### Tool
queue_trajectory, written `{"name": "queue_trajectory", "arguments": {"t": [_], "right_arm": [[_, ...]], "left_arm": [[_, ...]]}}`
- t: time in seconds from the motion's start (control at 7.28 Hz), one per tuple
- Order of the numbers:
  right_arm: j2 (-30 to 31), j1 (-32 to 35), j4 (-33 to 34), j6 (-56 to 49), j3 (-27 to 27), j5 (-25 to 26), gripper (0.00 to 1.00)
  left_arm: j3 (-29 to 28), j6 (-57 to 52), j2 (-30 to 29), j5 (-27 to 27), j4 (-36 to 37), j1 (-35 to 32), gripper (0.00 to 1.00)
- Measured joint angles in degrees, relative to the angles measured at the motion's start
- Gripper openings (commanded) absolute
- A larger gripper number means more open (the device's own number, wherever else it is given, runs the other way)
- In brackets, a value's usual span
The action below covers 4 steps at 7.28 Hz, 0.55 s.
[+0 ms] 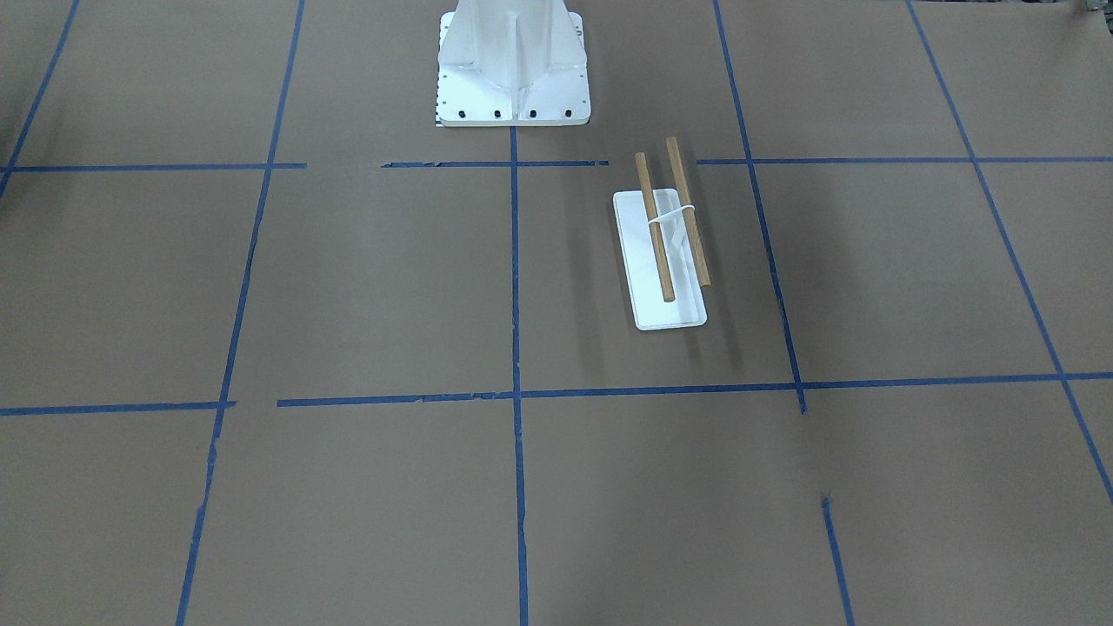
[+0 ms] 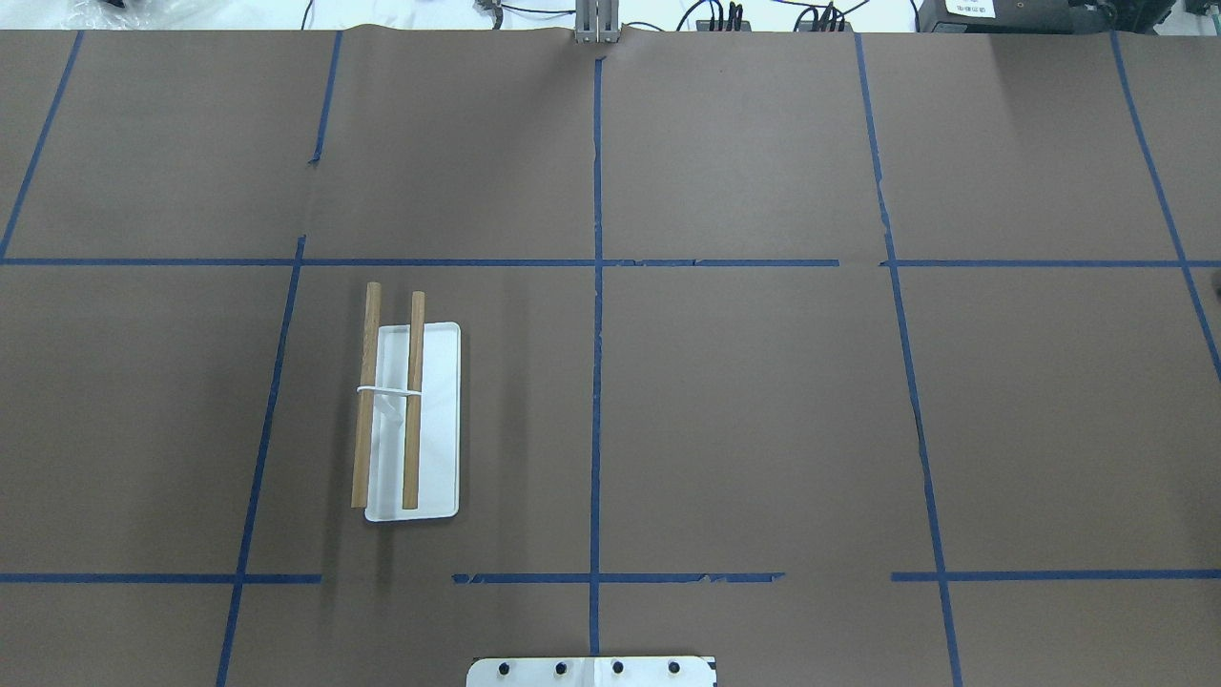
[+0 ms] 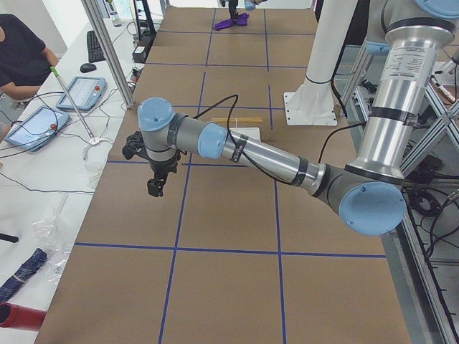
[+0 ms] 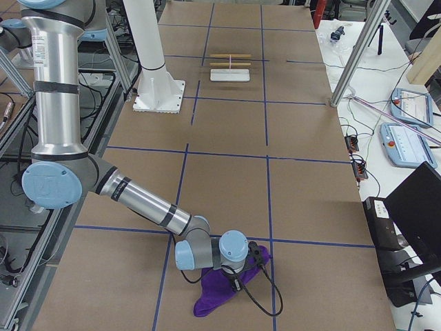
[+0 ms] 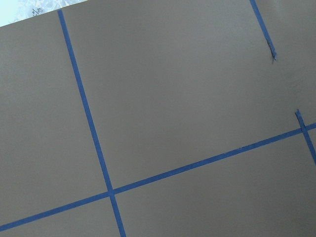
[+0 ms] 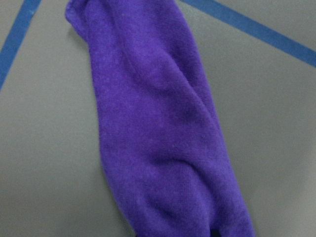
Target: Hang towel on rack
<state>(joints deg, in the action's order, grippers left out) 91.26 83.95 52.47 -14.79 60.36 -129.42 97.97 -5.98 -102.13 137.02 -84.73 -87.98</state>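
Brown paper and blue tape cover the desk (image 2: 744, 410), and the towel sits at its right end. The purple towel (image 6: 163, 133) lies bunched straight under the right pincer (image 4: 258, 256), long axis running 11 to 5 o'clock in the wrist view. Spread or pinching cloth? I cannot tell from the side. Same goes for the left pincer (image 3: 155, 188), hovering over bare paper. The rack (image 2: 434, 429) stands well apart, rods pointing 12 to 6 o'clock overhead. The right arm is nearer the towel, the left nearer the rack.
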Motion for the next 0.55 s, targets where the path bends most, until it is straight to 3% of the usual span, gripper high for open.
{"name": "queue_trajectory", "arguments": {"t": [0.55], "right_arm": [[-0.2, 1.4, -0.1, 0.9, 5.1, -2.1, 0.0]], "left_arm": [[0.3, 0.0, -0.2, 0.0, -0.3, 0.0, 1.0]]}}
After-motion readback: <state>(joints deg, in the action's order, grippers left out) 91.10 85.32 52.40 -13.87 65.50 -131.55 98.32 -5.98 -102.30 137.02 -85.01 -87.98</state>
